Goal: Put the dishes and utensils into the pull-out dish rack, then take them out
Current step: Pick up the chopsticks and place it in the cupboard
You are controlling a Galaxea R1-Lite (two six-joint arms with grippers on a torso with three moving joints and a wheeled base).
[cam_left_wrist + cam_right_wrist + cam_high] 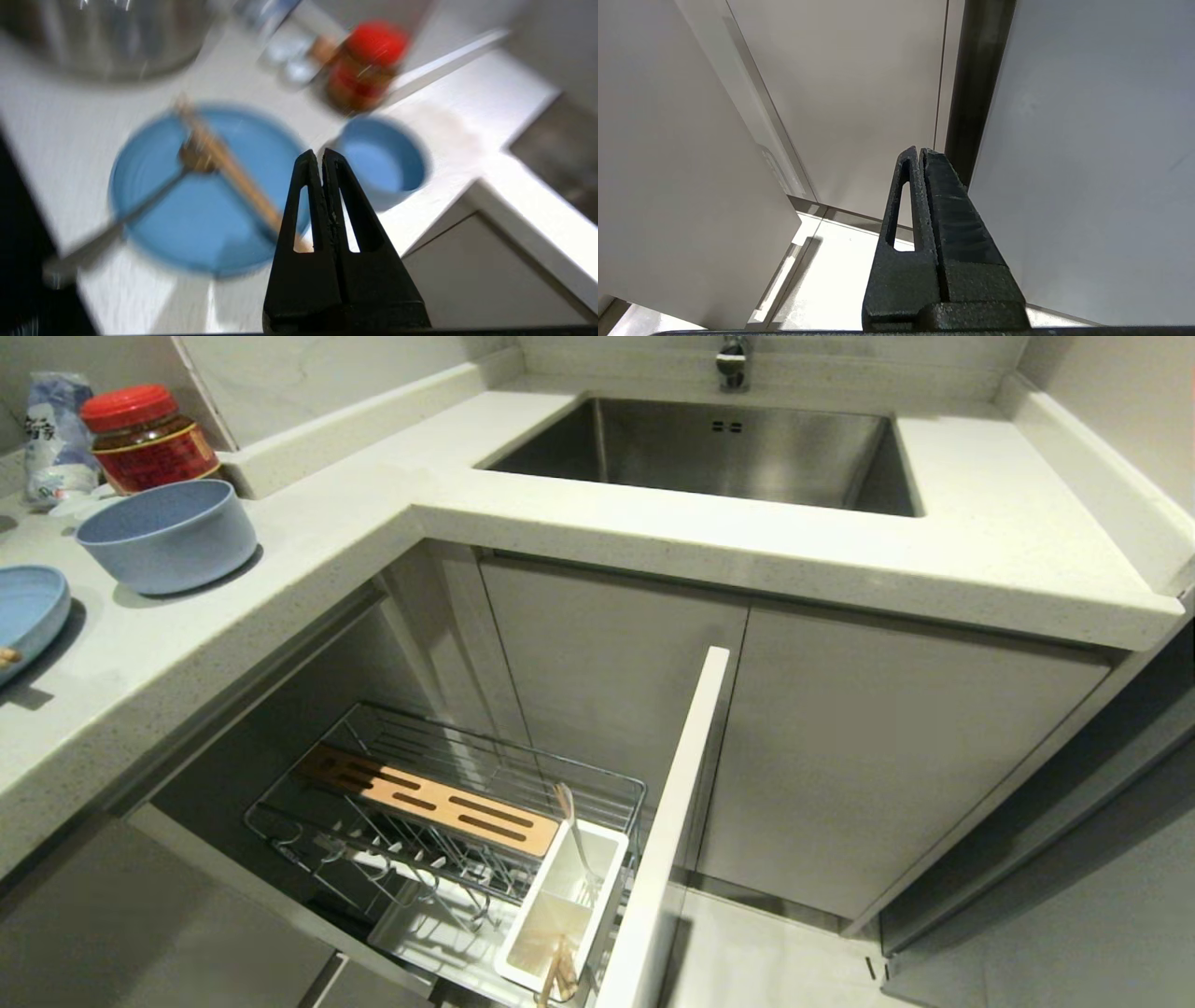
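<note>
A light blue plate (187, 224) lies on the white counter with the chopsticks (224, 163) and the silver spoon (140, 205) across it. The blue bowl (378, 161) stands beside it, empty. My left gripper (322, 154) hovers above the counter's edge between plate and bowl, shut on nothing. In the head view the bowl (168, 532) and plate (28, 611) sit at the far left. The pull-out dish rack (308, 821) is drawn out below, with its wooden bar (425, 798) and white utensil box (597, 877). My right gripper (919, 151) hangs shut by the cabinet doors.
A red-lidded jar (145, 439) and a bag (56, 429) stand behind the bowl. A steel pot (103, 37) sits beyond the plate. The steel sink (653, 439) is at the back. The rack's white front panel (667, 821) stands out from the cabinet. A metal utensil (574, 835) and wooden sticks (558, 975) stand in the box.
</note>
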